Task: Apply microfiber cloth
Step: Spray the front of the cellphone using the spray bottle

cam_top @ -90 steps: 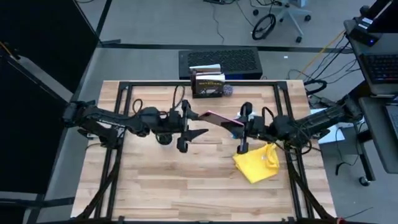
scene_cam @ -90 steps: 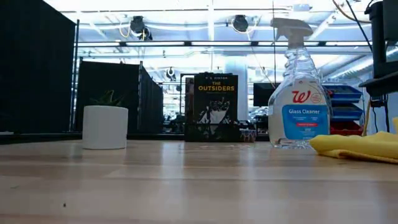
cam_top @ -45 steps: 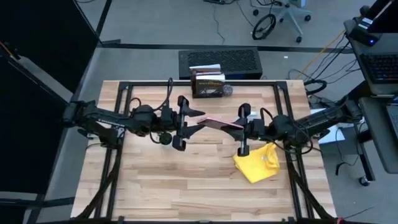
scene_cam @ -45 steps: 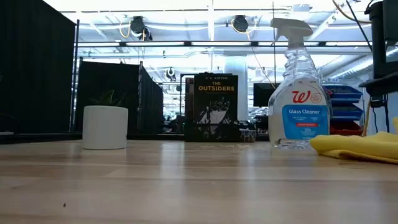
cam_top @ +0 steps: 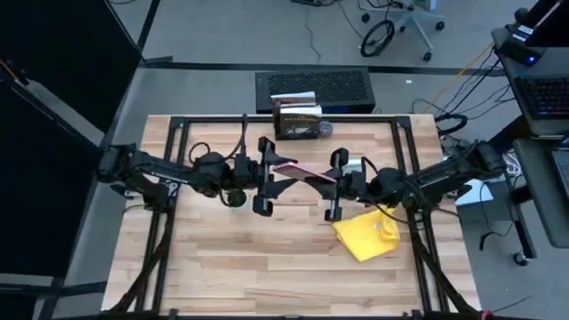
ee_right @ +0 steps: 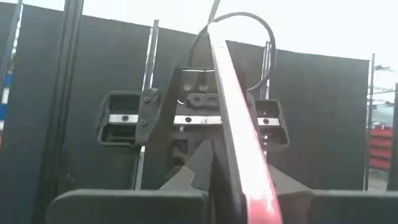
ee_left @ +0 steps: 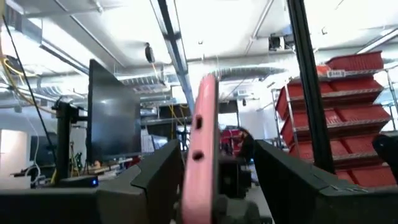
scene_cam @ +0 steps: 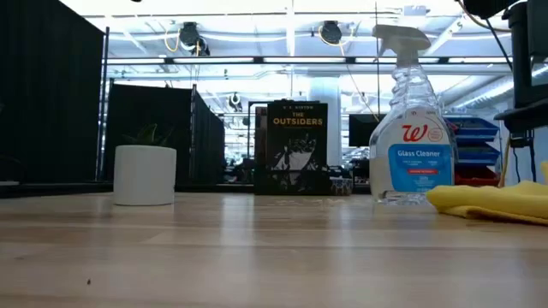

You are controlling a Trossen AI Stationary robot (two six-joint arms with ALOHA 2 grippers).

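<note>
Wooden table [cam_top: 267, 258], centre frame: left gripper [cam_top: 267, 175] and right gripper [cam_top: 335, 184] meet, only the right closed on 1 pink-cased phone [cam_top: 300, 172] held aloft. Microfiber cloth [cam_top: 367, 235] lies lower right, untouched, beside spray bottle [scene_cam: 413, 128].

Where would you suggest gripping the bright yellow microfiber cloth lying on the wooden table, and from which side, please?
The bright yellow microfiber cloth lies crumpled and low on the wooden table. Its raised fold near the middle is probably the best spot, pinched from straight above. The right gripper is nearest, but it appears to be at the pink-edged phone with the left gripper.
</note>
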